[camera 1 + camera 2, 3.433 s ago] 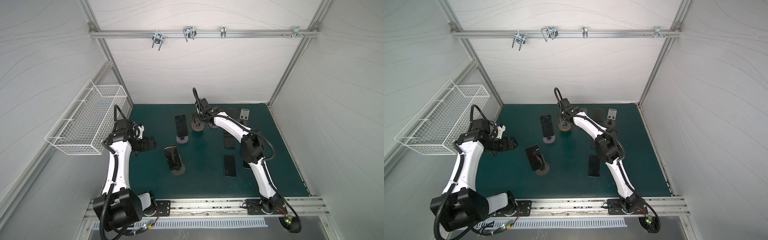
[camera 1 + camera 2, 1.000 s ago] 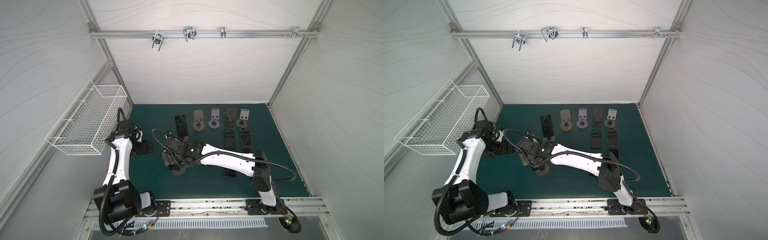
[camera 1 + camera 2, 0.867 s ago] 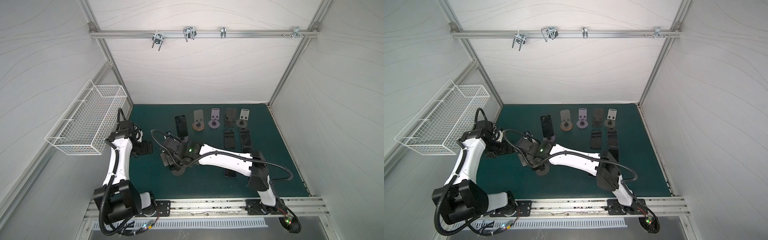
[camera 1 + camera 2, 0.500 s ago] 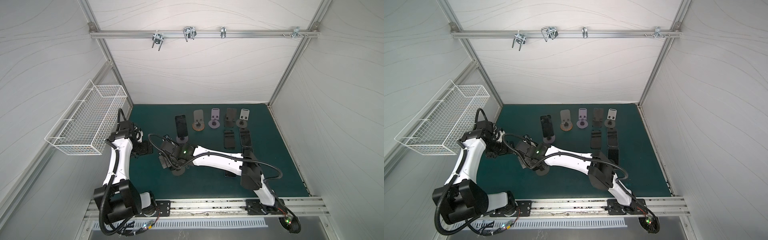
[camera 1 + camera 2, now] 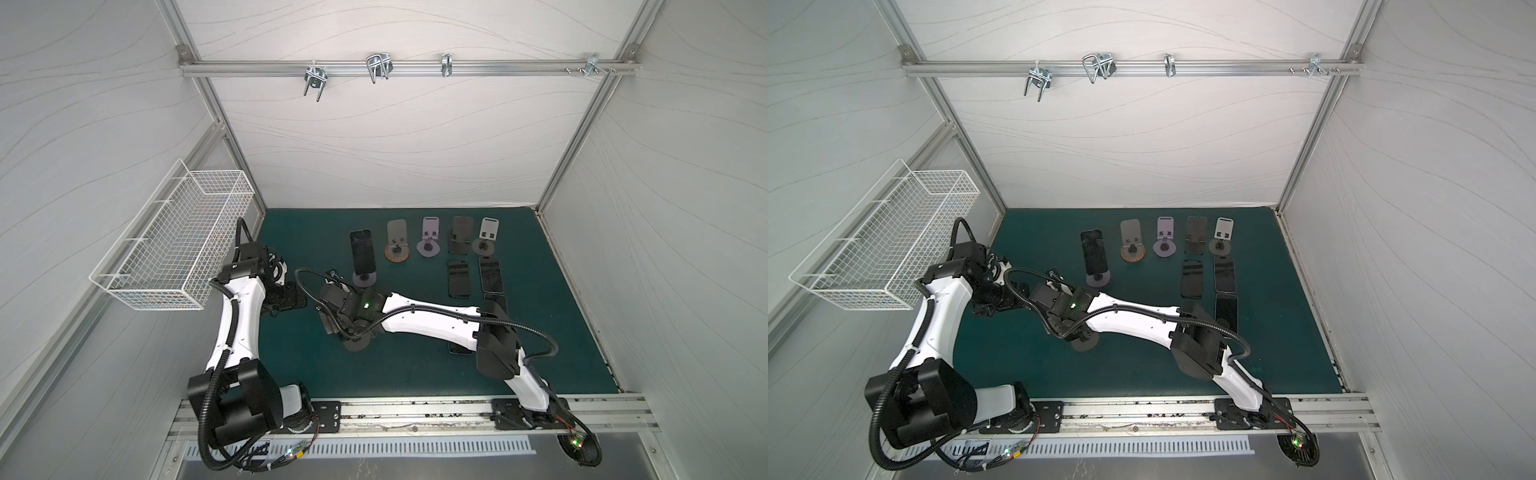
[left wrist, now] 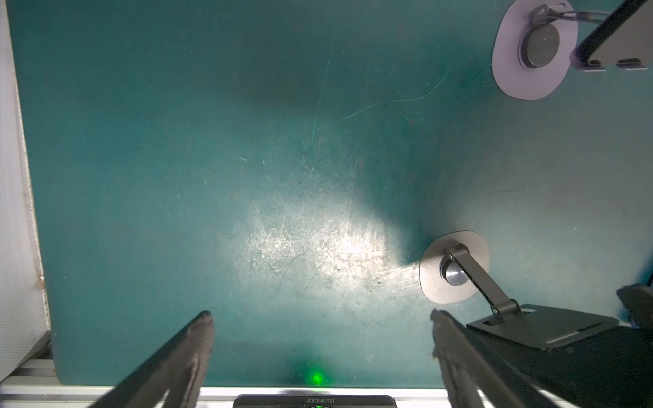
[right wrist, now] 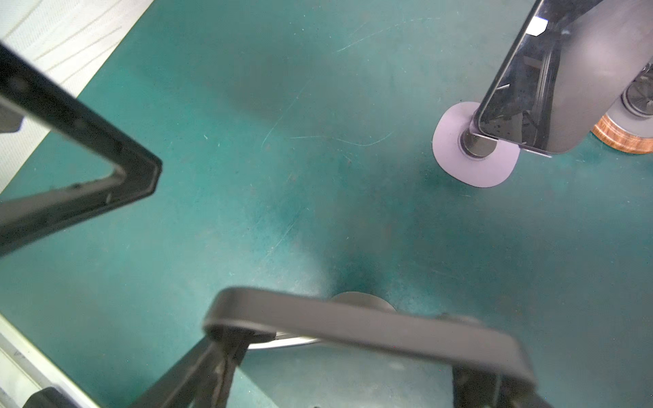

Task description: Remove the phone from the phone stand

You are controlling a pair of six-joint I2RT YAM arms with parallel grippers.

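The phone leans on the grey phone stand on the green mat, with the right gripper around its sides, pinching or not I can't tell, so I think it should squeeze gently, then lift up slowly.

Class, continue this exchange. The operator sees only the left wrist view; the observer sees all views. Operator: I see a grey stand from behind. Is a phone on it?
Observer: Right wrist view: a phone spans from one finger of the right gripper to the other. Seated or lifted, I cannot tell.
Operator: Any phones already off stands?
Observer: In both top views, at least three lie flat on the mat; one flat phone lies just robot-side of the pale stand.
Operator: Anything mounted off the mat?
Observer: A wire basket hangs on the left wall.
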